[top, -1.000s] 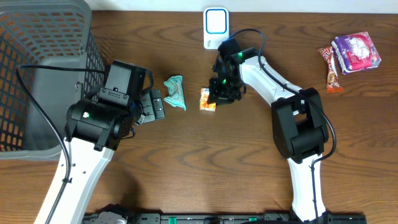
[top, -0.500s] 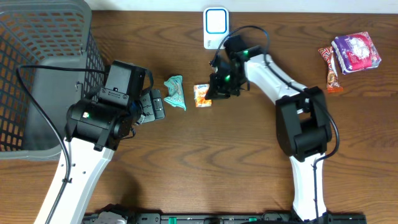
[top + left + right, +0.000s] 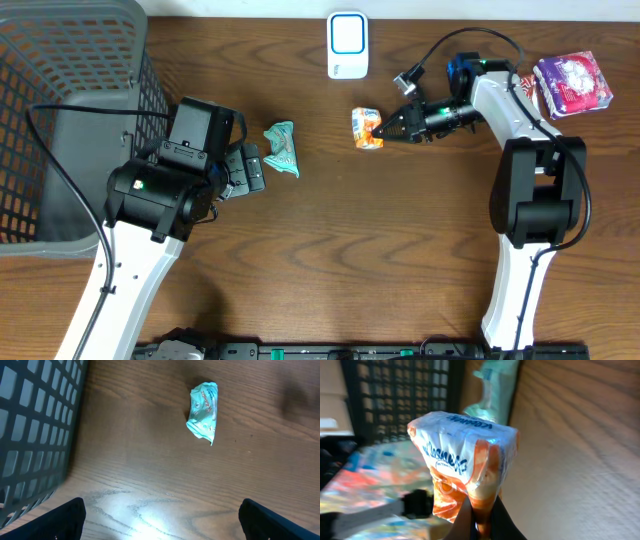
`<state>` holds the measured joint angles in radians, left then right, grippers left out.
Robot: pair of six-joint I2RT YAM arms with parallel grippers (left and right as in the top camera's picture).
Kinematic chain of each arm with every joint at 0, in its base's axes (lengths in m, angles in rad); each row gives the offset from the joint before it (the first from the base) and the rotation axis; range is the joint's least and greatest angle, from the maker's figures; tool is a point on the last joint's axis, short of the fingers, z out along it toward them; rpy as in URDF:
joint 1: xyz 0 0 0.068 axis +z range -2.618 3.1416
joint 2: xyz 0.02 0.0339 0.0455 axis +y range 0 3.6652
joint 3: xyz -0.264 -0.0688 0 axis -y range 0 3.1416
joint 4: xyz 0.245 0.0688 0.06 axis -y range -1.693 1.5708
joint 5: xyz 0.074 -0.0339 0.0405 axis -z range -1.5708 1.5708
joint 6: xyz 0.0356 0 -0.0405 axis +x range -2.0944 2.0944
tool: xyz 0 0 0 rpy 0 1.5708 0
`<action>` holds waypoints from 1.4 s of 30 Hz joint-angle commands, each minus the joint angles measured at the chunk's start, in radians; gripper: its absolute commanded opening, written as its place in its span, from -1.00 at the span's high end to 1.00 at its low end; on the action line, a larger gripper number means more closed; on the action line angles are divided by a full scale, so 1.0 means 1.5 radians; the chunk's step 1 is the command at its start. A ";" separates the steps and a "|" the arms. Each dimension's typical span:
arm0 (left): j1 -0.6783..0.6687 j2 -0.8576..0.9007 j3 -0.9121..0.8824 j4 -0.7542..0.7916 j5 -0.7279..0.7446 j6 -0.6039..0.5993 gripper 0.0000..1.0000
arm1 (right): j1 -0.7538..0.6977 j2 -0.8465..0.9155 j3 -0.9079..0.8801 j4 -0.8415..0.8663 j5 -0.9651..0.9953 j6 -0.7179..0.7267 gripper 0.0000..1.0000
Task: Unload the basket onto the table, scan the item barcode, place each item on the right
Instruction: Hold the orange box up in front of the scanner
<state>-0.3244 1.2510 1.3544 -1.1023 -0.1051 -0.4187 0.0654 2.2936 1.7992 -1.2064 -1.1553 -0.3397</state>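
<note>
- overhead: the right gripper (image 3: 392,125) is clamped on the right end of the orange-and-white packet (image 3: 367,128). the packet is held up above the middle of the table, a little nearer and to the right of the white scanner (image 3: 347,45), which stands at the far edge.
- overhead: the left gripper (image 3: 245,170) has its jaws spread wide with nothing in them, just left of a teal packet (image 3: 282,148) lying on the wooden table (image 3: 330,260). a grey basket (image 3: 60,120) fills the far left corner. at the far right lie a pink-and-purple packet (image 3: 572,82) and a red-brown wrapper (image 3: 530,108), touching each other.
- left wrist: the two dark fingertips (image 3: 65,517) show in the bottom corners, well apart. the teal packet (image 3: 203,410) lies crumpled on the bare wood beyond them, and the basket (image 3: 35,425) wall is on the left.
- right wrist: the fingers (image 3: 480,520) pinch the crimped orange seam of the packet (image 3: 465,465), whose white face carries blue lettering. behind it, blurred, are the teal packet (image 3: 497,390) and the basket (image 3: 400,395).
</note>
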 commanded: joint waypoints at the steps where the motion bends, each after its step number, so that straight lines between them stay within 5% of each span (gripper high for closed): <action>1: 0.001 0.003 0.003 -0.003 -0.008 0.004 -0.96 | 0.020 -0.011 0.025 0.057 0.181 0.140 0.98; 10: 0.001 0.003 0.003 -0.003 -0.008 0.004 -0.96 | 0.137 -0.012 0.243 0.107 0.879 0.300 0.98; 16: 0.001 0.003 0.003 -0.003 -0.008 0.004 -0.96 | 0.238 0.000 0.230 0.387 1.130 0.071 0.98; 25: 0.001 0.003 0.003 -0.003 -0.008 0.004 -0.96 | 0.279 0.088 0.223 0.593 1.270 -0.076 0.98; 35: 0.001 0.003 0.003 -0.003 -0.008 0.004 -0.96 | 0.282 0.097 0.226 0.617 1.242 -0.068 0.98; 42: 0.001 0.003 0.003 -0.003 -0.008 0.004 -0.96 | 0.256 0.085 0.246 0.584 1.369 0.024 0.98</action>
<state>-0.3244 1.2510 1.3544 -1.1027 -0.1051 -0.4187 0.4812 2.4527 2.1300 -0.2962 0.7734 -0.4065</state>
